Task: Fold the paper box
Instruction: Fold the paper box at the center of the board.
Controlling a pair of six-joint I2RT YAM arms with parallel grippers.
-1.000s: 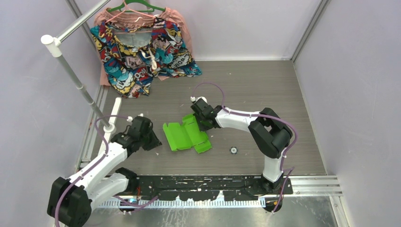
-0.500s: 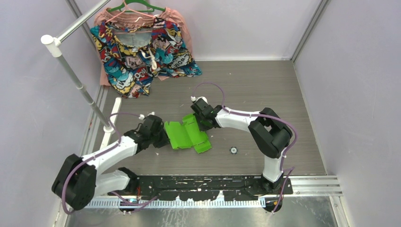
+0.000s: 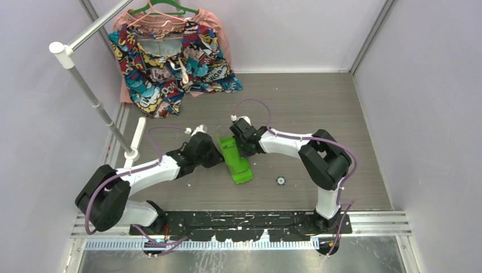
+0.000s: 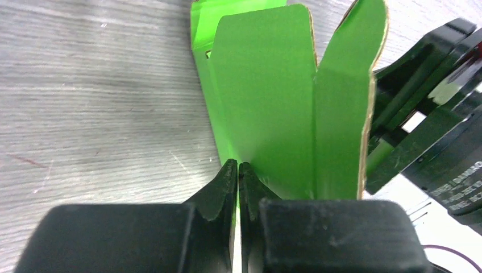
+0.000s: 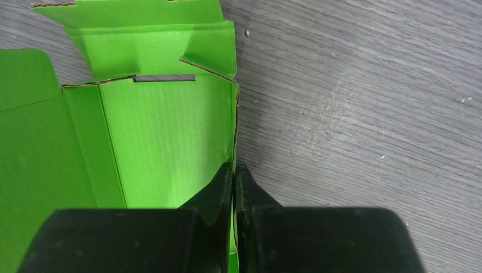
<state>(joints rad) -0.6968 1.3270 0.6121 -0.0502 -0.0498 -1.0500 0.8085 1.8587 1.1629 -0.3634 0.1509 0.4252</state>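
Observation:
The paper box (image 3: pixel 236 159) is a lime-green die-cut card at the table's middle, its left half raised upright against the right half. My left gripper (image 3: pixel 215 152) is shut and empty, its fingertips (image 4: pixel 228 173) pushing against the raised card. My right gripper (image 3: pixel 241 147) is shut on the box's right edge (image 5: pixel 165 136), its fingertips (image 5: pixel 245 177) closed over the card. A slot and end flaps of the card show at the top of the right wrist view. The right gripper's body also shows in the left wrist view (image 4: pixel 432 102), just behind the card.
A colourful patterned garment (image 3: pixel 170 62) on a green hanger lies at the back left. A white rack pole (image 3: pixel 94 96) slants along the left side. A small round part (image 3: pixel 280 181) sits on the table right of the box. Walls enclose the back, left and right.
My left arm swept right and folded the card's left half up from flat to upright. The right gripper kept its hold and stayed in place.

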